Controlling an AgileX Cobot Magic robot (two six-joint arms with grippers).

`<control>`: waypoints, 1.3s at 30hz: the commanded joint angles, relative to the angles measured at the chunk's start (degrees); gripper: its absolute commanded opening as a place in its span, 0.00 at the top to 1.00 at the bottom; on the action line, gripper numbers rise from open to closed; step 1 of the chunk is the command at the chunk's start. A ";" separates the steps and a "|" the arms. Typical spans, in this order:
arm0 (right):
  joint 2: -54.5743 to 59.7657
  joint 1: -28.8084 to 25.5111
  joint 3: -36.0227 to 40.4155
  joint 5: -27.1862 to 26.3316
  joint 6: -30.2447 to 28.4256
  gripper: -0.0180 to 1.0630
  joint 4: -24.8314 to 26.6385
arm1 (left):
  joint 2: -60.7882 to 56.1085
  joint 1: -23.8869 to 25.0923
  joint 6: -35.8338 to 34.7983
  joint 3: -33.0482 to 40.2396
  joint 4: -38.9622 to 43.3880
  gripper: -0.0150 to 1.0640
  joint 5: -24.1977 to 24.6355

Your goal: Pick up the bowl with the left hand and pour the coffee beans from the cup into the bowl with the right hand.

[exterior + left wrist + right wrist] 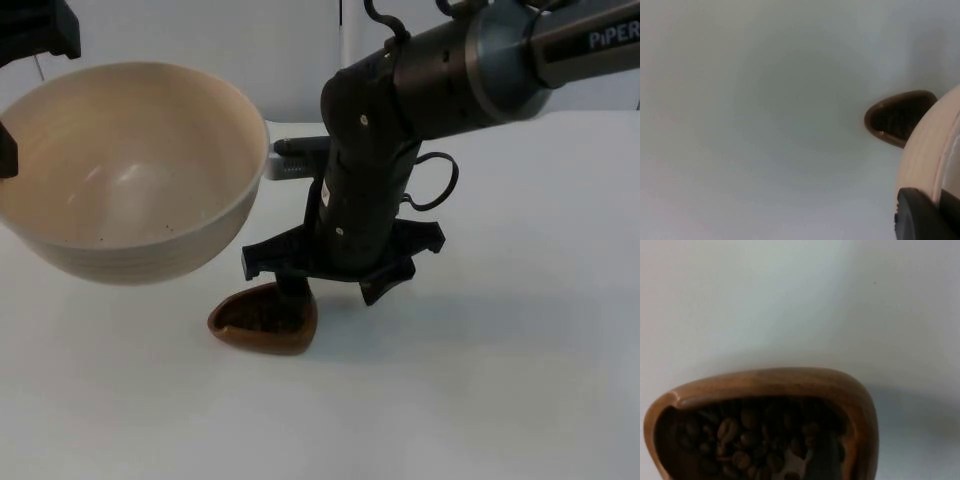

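Bowl [130, 170]: cream, round, deep, ribbed low on the outer wall; lifted off the table at upper left of the top view, tilted so the mouth faces the camera; a few dark specks on the inner wall, otherwise nothing in it.
Bowl, left wrist view [935, 150]: pale outer wall and rim, right against a black fingertip.
Cup [264, 320]: brown, wooden-looking, rounded-triangular with a thick rim; standing on the table at lower centre of the top view, just below the bowl's lower right edge and apart from it.
Cup contents: coffee beans [740, 445], dark brown, heaped inside and sitting below the rim, seen in the right wrist view; same dark fill visible from above.
Cup, left wrist view [897, 117]: brown rim and dark interior, partly hidden behind the bowl's wall.
Left gripper [5, 150]: at far left edge of the top view, clamped on the bowl's rim and holding it aloft.
Right gripper [293, 291]: pointing down at centre of the top view, tips right at the cup's upper rim; fingers apart or together: cannot tell.
Table [500, 380]: white, bearing the cup.
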 commanded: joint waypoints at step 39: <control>-7.01 -4.63 -0.45 9.20 -7.04 0.99 -6.41 | -0.32 0.09 0.44 0.43 -0.46 0.99 -1.09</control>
